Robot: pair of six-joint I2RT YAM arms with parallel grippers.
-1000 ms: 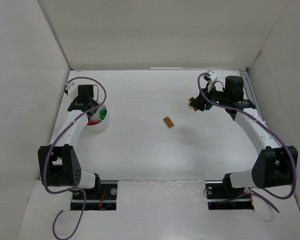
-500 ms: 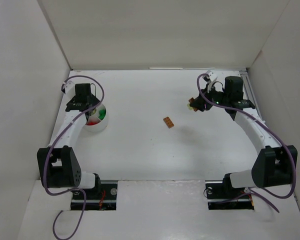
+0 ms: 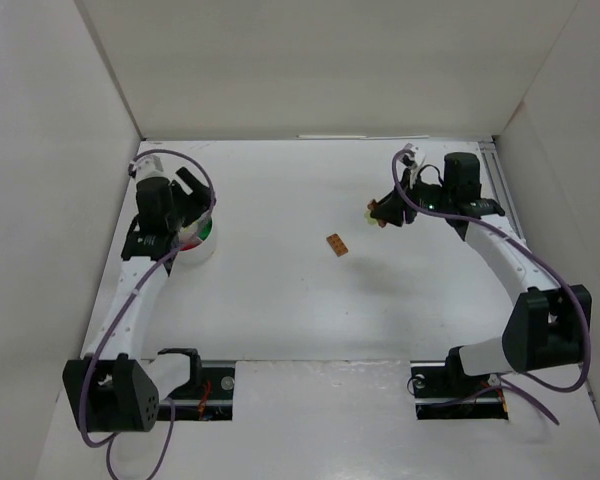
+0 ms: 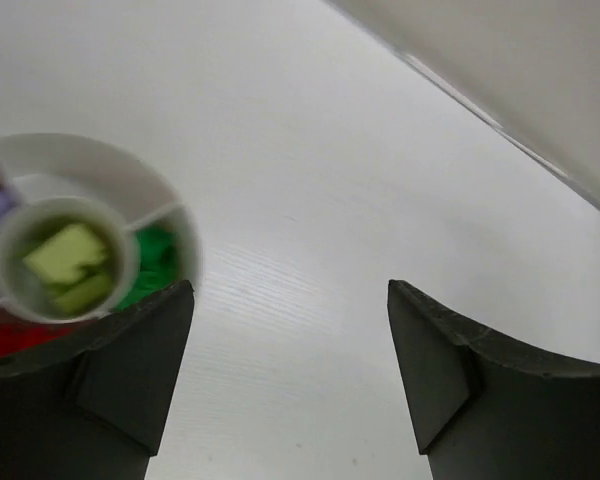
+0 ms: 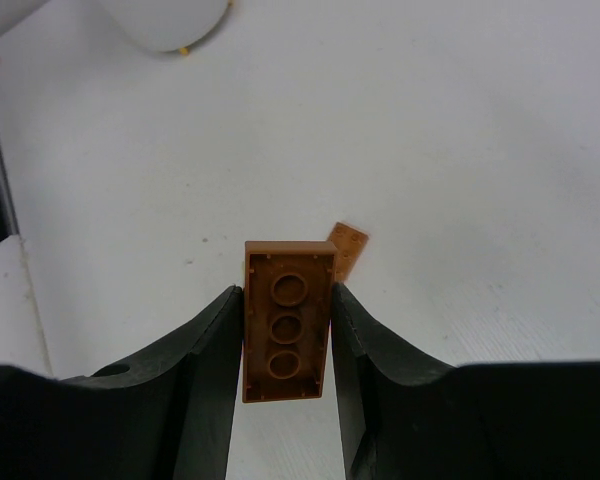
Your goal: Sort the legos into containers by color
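My right gripper [image 3: 382, 211] is shut on an orange-brown lego [image 5: 287, 320], held above the table at the right with its hollow underside facing the camera [image 5: 287, 300]. A second orange-brown lego [image 3: 337, 245] lies flat on the table's middle, just beyond the held one in the right wrist view [image 5: 348, 248]. A round white divided container [image 3: 194, 243] stands at the left. Its centre cup holds pale green legos [image 4: 68, 262], and its sections hold green [image 4: 156, 262], red [image 4: 8, 340] and purple ones. My left gripper [image 4: 290, 380] is open and empty beside the container's right rim.
White walls [image 3: 90, 120] enclose the table on the left, back and right. Purple cables [image 3: 205, 185] loop off both arms. A white round object [image 5: 170, 20] shows at the top edge of the right wrist view.
The left arm has swung and turned its wrist beside the container. The right gripper has shifted slightly left with the lego in it.
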